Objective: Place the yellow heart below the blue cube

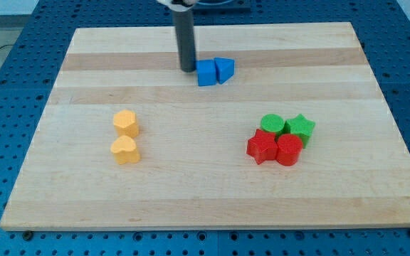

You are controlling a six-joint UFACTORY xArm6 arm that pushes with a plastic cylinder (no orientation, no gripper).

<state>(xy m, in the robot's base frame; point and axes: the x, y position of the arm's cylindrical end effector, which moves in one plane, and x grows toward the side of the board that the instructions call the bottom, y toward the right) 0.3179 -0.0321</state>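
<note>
Yellow heart [125, 151] lies well below-left of our tip [187, 69], a bare rod with no pincer to open or clench. The tip sits just left of the blue cube [206, 72] on the surface [212, 192].

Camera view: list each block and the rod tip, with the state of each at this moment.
my tip: on the board, just left of the blue cube.
blue cube: touching the blue triangular block.
blue triangular block: right of the cube.
yellow heart: below the yellow hexagon, untouched.
yellow hexagon: untouched.
green cylinder, green star, red star, red cylinder: clustered together.
</note>
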